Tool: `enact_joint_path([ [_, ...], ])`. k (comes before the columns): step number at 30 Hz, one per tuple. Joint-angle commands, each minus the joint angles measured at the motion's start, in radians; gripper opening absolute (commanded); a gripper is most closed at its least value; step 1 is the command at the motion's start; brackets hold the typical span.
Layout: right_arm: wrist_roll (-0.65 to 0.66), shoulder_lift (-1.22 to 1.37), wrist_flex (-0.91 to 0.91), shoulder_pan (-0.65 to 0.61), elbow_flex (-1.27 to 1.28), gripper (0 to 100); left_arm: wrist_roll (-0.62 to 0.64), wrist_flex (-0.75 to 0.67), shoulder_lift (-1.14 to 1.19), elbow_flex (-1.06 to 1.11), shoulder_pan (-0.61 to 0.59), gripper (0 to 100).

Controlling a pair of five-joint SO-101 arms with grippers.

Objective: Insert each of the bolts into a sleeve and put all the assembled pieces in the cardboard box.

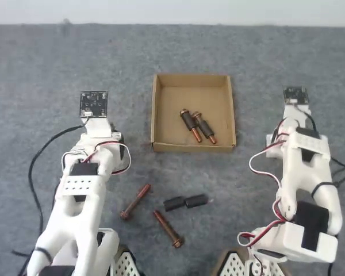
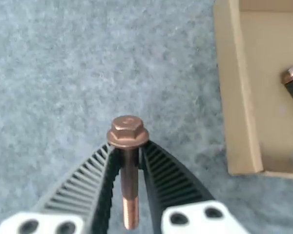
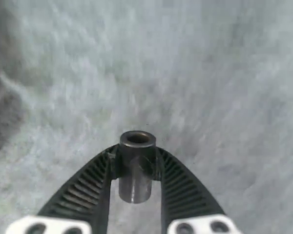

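- Two assembled pieces (image 1: 190, 122) are laid in the cardboard box (image 1: 155, 115).
- Bolt (image 2: 128, 132) is clamped in left gripper (image 2: 128, 148), sleeve (image 3: 136, 168) in right gripper (image 3: 136, 156).
- Loose bolts (image 1: 135, 201), loose sleeves (image 1: 173, 203) are left unassembled.

Bright, even light casts only faint, soft shadows.

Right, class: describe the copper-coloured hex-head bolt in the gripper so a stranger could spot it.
Find the cardboard box on the grey carpet. Beside it, the left gripper grips a copper-coloured hex-head bolt. Unlike the sleeved bolts in the box, it is bare.
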Motion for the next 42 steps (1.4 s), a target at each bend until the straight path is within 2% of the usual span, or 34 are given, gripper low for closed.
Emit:
enact_joint_path([
  [1, 0.089, -0.012, -0.059, -0.027, -0.107, 0.6, 0.011, -0.058, -0.049, -0.007, -0.012, 1],
  [8, 0.218, -0.010, -0.298, -0.101, -0.106, 0.6, 0.011, -0.064, -0.049, 0.030, -0.014, 1],
  [16, 0.140, 0.021, -0.628, -0.153, -0.106, 0.6, 0.011, -0.064, -0.051, 0.070, -0.014, 1],
  [23, 0.127, 0.213, -1.050, -0.223, -0.112, 0.6, 0.006, -0.066, -0.051, 0.073, -0.014, 1],
  [29, 0.115, 0.302, -1.325, -0.262, -0.114, 0.6, 0.009, -0.178, -0.051, 0.116, -0.037, 1],
  [32, -0.018, 0.341, -1.402, -0.282, -0.127, 0.6, 0.009, -0.232, -0.051, 0.136, -0.052, 1],
  [36, -0.338, 0.349, -1.500, -0.285, -0.141, 0.6, 0.009, -0.244, -0.052, 0.143, -0.051, 1],
  [39, -0.557, 0.321, -1.498, -0.288, -0.132, 0.6, 0.009, -0.245, -0.051, 0.143, -0.051, 1],
  [42, -0.594, 0.280, -1.500, -0.291, -0.081, 0.6, 0.009, -0.250, -0.051, 0.143, -0.051, 1],
])
